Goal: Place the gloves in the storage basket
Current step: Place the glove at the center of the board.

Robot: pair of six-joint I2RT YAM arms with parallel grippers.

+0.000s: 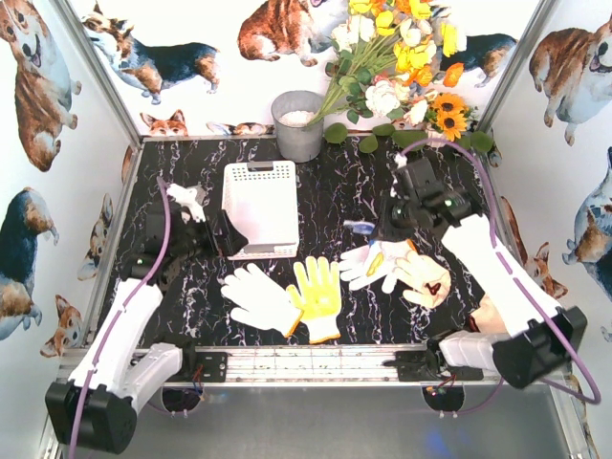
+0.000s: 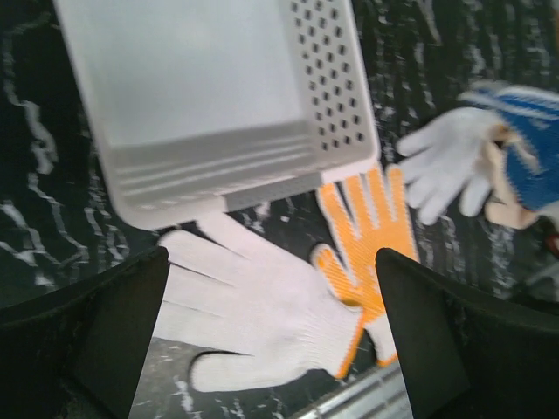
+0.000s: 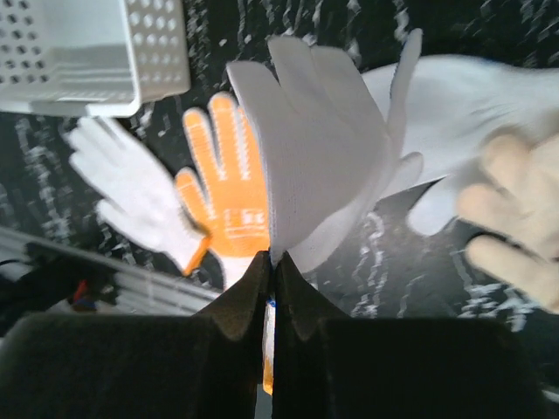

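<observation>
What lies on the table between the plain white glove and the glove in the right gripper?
One yellow-palmed glove, lying flat; the top view shows it, the right wrist view too.

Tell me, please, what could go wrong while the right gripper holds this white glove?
1. The right gripper pinches only the middle of the blue-palmed white knit glove, so the glove may slip out on the way to the storage basket.
2. This glove hangs above a second white glove beside the beige glove; if dropped, it may land on them.
3. The open left gripper stands at the basket's near corner, so the arms might collide there.
</observation>
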